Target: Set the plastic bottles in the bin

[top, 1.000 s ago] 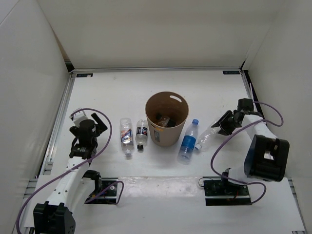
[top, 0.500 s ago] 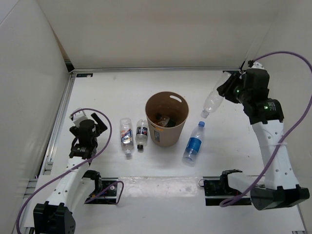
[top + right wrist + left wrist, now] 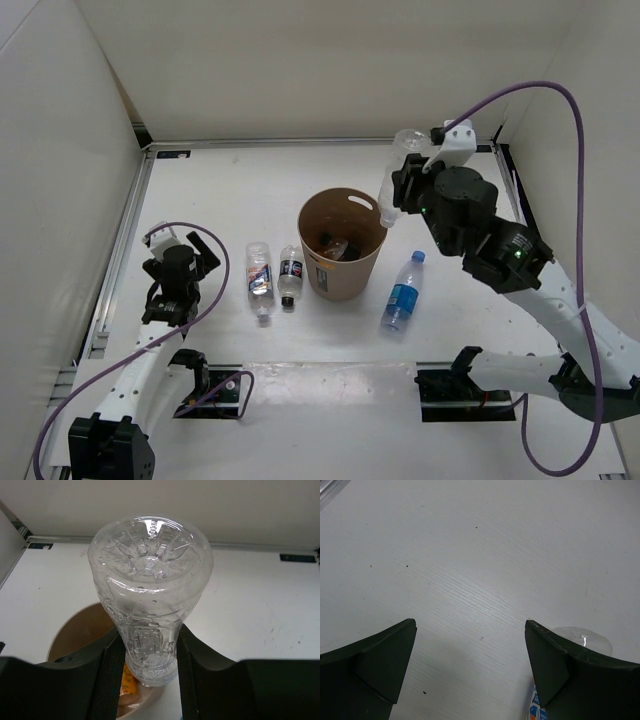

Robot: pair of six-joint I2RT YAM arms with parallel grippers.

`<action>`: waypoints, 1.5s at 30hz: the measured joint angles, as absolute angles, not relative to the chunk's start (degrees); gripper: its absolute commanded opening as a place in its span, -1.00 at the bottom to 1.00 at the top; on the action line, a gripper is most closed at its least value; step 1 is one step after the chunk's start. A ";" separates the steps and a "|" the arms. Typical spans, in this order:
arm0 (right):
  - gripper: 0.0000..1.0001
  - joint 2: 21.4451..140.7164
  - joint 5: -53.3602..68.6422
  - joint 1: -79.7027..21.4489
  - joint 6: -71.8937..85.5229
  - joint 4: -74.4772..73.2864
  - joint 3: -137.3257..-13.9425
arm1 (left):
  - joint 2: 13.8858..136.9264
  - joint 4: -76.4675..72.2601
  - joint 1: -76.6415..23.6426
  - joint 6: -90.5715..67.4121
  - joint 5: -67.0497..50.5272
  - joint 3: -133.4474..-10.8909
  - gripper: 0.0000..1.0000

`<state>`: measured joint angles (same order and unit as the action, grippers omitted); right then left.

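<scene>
My right gripper [image 3: 408, 190] is shut on the unlabelled clear bottle [image 3: 398, 180], held high above the right rim of the tan bin [image 3: 341, 243]. In the right wrist view the bottle [image 3: 150, 595] stands between my fingers with its base toward the camera and the bin [image 3: 80, 635] below it. The blue-labelled bottle [image 3: 401, 293] lies right of the bin. The white-labelled bottle [image 3: 260, 278] and the shorter dark-labelled bottle [image 3: 291, 273] lie left of the bin. My left gripper [image 3: 200, 250] is open and empty over bare table, left of those two bottles.
The bin holds some dark and orange rubbish [image 3: 335, 246]. White walls close in the table at the back and both sides. In the left wrist view a clear bottle's base [image 3: 582, 636] shows beside my right finger [image 3: 560, 665].
My right arm has lifted the unlabelled bottle from the table at the right and swung it up and left over the bin's rim. The blue-labelled bottle shifted slightly. The left arm has not moved.
</scene>
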<state>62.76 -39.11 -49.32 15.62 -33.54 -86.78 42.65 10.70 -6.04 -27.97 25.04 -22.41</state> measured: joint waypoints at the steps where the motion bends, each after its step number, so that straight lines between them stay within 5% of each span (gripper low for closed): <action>1: -0.55 63.02 -42.37 -52.14 13.82 -31.88 -86.78 | 42.65 10.70 -6.04 -27.97 25.04 -22.41 1.00; 8: -0.53 63.81 -49.76 -56.51 8.47 -25.89 -86.72 | 42.94 10.70 -6.04 -27.94 24.99 -22.41 1.00; 18: -0.43 63.11 -37.58 -52.36 11.66 -20.88 -76.23 | 43.46 10.48 -6.04 -27.92 24.97 -22.41 1.00; 25: 0.23 62.59 -35.42 -51.51 16.29 -19.68 -72.31 | 44.03 10.24 -6.04 -27.92 24.91 -22.41 1.00; 40: 0.79 61.25 -34.22 -48.82 21.02 -23.40 -71.16 | 44.45 10.24 -6.04 -27.92 24.80 -22.41 1.00; 45: 0.79 57.41 -30.11 -34.50 25.67 -30.72 -74.37 | 44.45 10.24 -6.04 -27.94 24.77 -22.41 1.00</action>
